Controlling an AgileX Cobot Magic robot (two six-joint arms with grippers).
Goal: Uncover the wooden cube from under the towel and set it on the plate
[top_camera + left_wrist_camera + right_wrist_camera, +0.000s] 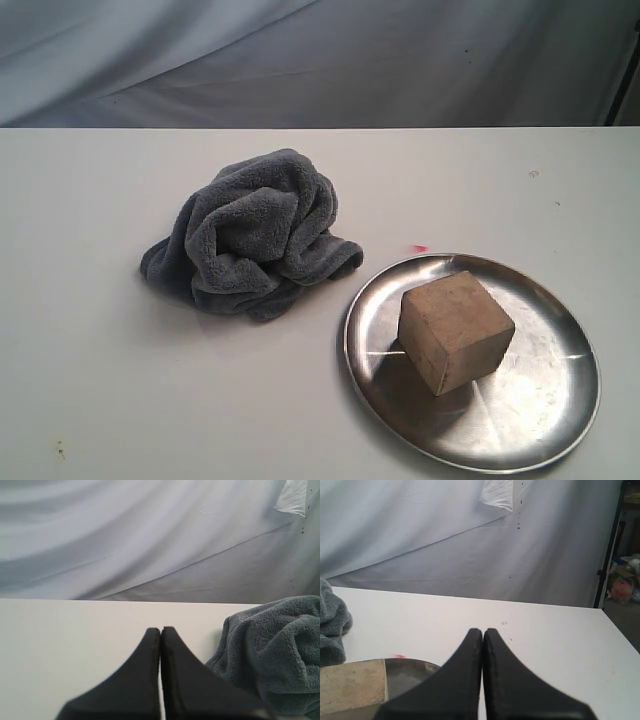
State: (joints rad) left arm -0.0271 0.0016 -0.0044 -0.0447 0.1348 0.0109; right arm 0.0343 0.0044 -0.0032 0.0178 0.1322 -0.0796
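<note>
The light-brown wooden cube [455, 329] rests uncovered on the round silver plate [540, 420], left of the plate's middle. The dark grey fluffy towel [250, 235] lies bunched in a heap on the white table, up and left of the plate and apart from it. Neither arm appears in the exterior view. My left gripper [160, 628] is shut with nothing between its black fingers, with the towel [280, 650] beside it. My right gripper [483, 629] is also shut and empty; the cube [351, 685] and the plate rim [415, 666] lie beside it.
A small red mark [420, 248] sits on the white table [100, 400] just beyond the plate. A pale grey cloth backdrop [320, 60] hangs behind the table's far edge. Clutter [622, 587] stands off the table's far side in the right wrist view.
</note>
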